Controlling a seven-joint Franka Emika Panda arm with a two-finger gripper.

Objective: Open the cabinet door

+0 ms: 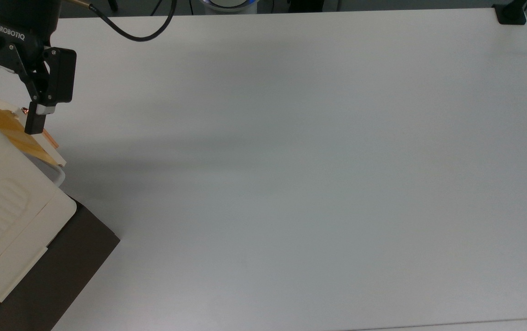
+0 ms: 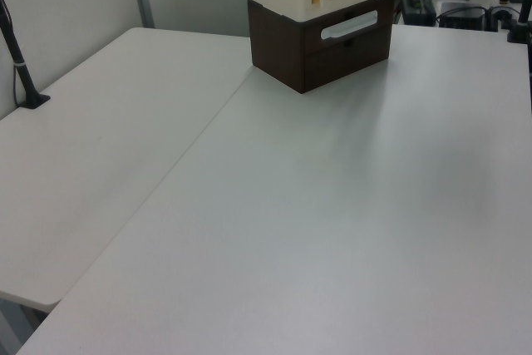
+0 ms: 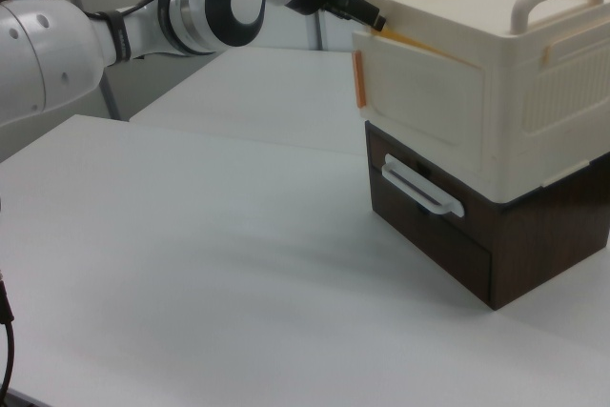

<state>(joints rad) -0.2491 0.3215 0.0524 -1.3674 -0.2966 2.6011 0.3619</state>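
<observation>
A: Describe the surface and room.

B: A white, bare surface; monitors and cables stand beyond its far edge in the left view.

A: Locate the cabinet door.

B: It sits at the top view's left, on the cream cabinet, which rests on a dark brown base. The door's long axis runs diagonally, and its copper handle faces the open surface.

A: State of the pincer?

B: Its fingers are apart, one fingertip at the gap between the door's top and the cabinet. The right view shows the white arm reaching in; the left view shows the door edge-on.
</observation>
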